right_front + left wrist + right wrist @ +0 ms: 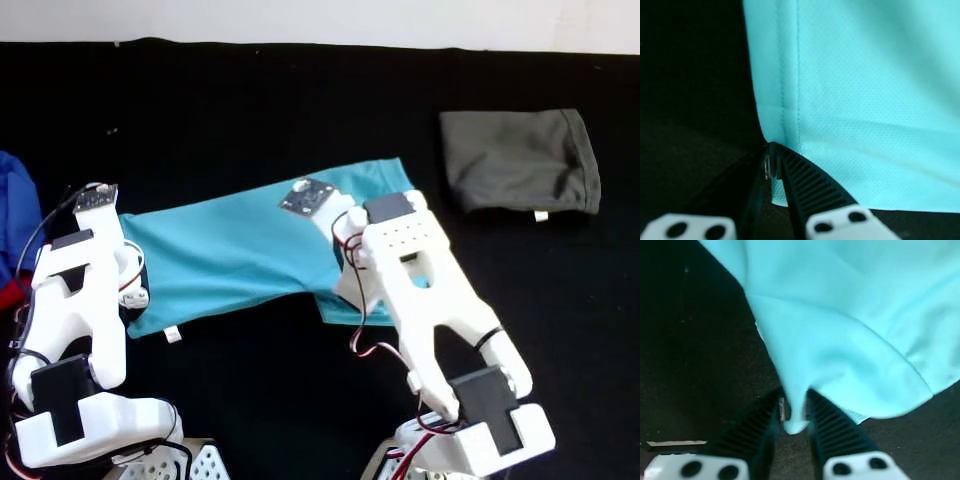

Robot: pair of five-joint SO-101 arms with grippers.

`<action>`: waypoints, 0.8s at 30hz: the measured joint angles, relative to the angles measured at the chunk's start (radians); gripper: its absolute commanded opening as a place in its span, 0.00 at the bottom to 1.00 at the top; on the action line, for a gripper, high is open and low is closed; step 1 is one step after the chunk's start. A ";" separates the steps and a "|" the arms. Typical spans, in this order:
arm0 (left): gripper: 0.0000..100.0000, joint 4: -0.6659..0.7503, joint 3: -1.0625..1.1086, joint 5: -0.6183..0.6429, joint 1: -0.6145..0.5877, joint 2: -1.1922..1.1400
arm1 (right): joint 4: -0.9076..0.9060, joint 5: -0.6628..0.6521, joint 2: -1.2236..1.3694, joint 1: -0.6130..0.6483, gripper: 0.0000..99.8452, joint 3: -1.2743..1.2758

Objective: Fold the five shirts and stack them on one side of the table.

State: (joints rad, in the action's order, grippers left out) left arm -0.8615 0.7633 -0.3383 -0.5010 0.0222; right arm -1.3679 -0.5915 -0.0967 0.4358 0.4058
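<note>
Your left gripper (772,159) and right gripper (792,412) each clamp their jaws on the teal shirt (230,250) (a folded grey shirt (520,160) lies well apart from it).

High overview; both wrists close over shirt (230,250)

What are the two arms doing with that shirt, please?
Both arms are working on the light turquoise knit shirt, which lies partly folded across the black table. The left gripper is shut on its hemmed corner and the right gripper pinches a fold near its other end. A folded dark grey shirt sits apart at the far right.
</note>
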 measured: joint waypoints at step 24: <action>0.01 0.000 0.000 0.000 0.000 0.000 | 0.164 0.018 0.465 -0.222 0.04 -0.272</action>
State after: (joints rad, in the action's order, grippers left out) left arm -0.8615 0.7633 -0.3383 -0.5010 0.0222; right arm -1.2037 -0.5731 0.3682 0.2133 0.1343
